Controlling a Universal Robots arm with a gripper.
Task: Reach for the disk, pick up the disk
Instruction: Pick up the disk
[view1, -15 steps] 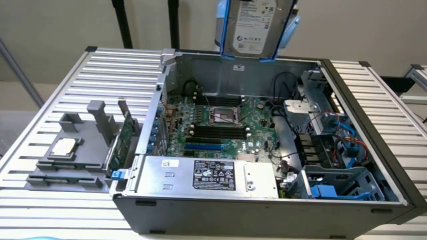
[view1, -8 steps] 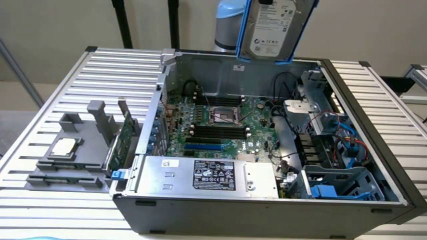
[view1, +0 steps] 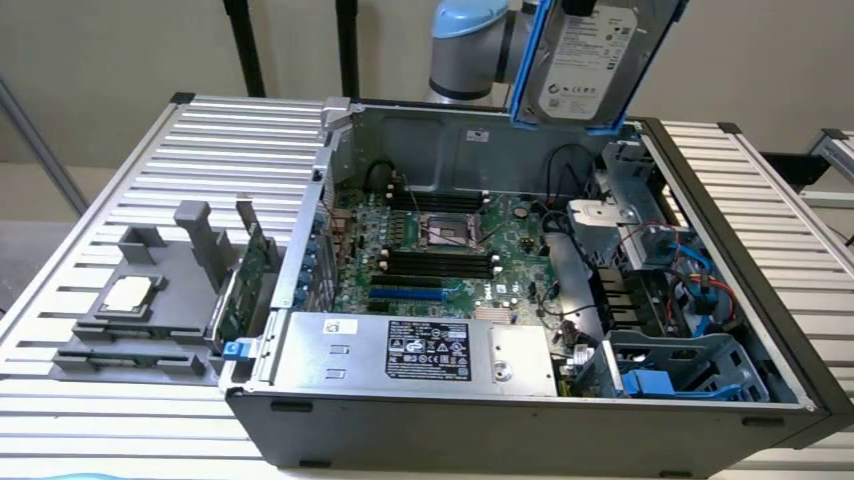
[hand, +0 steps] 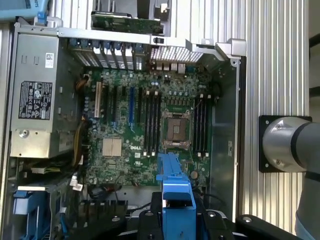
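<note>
Hanging clear above the open case, disk in gripper.

The disk is cut off by the exterior view's upper edge, so where the pincer grips it cannot be seen. In the wrist view the pincer runs off the frame edge, and the disk between its fingers shows edge-on, its label hidden
</note>
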